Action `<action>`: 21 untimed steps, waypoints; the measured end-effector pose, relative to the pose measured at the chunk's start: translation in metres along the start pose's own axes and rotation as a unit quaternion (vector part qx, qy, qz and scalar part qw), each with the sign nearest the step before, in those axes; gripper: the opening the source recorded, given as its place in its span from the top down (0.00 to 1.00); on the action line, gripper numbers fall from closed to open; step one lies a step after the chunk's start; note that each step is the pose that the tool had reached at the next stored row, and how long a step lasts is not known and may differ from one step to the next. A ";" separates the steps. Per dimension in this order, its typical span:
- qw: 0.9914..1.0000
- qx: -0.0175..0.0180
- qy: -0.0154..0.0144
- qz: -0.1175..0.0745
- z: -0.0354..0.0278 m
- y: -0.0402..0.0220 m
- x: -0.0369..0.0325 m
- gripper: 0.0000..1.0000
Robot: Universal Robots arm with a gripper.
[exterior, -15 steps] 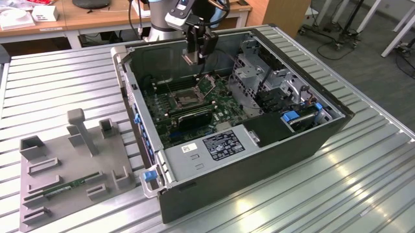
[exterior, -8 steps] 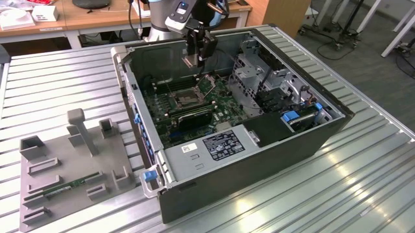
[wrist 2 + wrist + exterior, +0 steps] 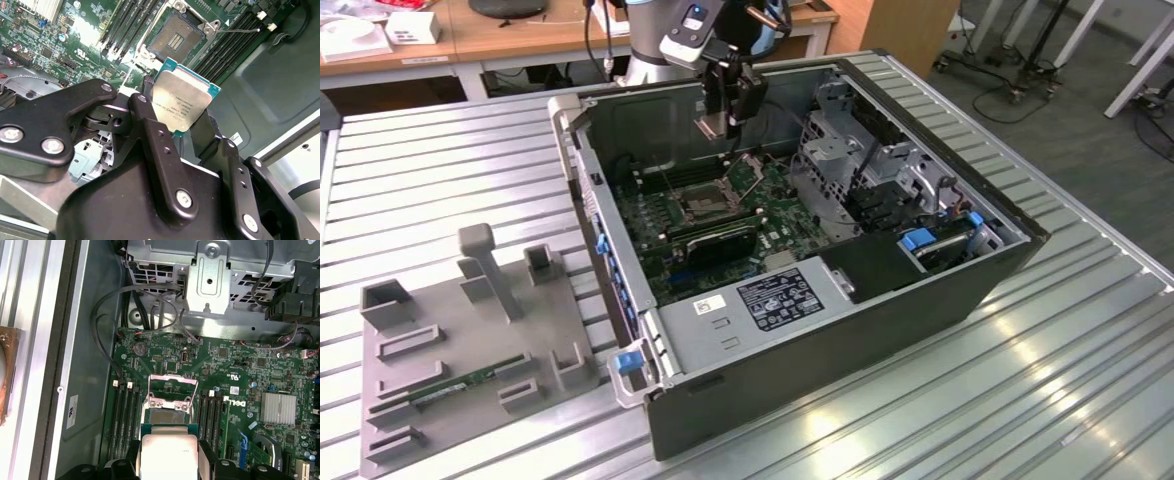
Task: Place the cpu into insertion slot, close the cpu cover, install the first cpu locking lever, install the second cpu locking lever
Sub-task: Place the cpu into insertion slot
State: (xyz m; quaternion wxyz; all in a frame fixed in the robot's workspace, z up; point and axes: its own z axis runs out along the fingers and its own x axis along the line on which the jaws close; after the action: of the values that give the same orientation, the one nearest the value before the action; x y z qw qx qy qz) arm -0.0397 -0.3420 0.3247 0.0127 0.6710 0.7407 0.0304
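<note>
1. Silver-beige square cpu with a teal edge is clamped between the fingers of the black tool.
2. It hangs above the dark-grey, silver-rimmed insertion slot, not touching it.
3. Thin silvery cpu cover stands raised open behind the slot.

Wears matte black across the gripper linkage, carries silver screws at the rounded pivots, and runs pale grey along the arm, with a blue cap and a black cable on the right.
</note>
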 end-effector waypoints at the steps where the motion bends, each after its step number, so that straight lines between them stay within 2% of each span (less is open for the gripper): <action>1: 1.000 0.000 0.000 0.000 0.0000 0.0000 0.0000 0.46; 8: 1.000 0.000 0.000 0.003 0.0002 0.0000 0.0000 0.46; 11: 1.000 -0.001 -0.001 0.024 0.0008 0.0000 0.0000 0.46; 16: 0.998 -0.001 -0.004 0.058 0.0020 -0.0001 -0.0001 0.46; 20: 0.998 -0.002 -0.004 0.067 0.0042 -0.0003 -0.0001 0.46; 21: 0.998 -0.002 -0.004 0.068 0.0092 -0.0007 -0.0002 0.46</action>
State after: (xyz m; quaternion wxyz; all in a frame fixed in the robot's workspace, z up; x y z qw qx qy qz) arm -0.0398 -0.3420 0.3155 0.0147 0.7199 0.6933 0.0296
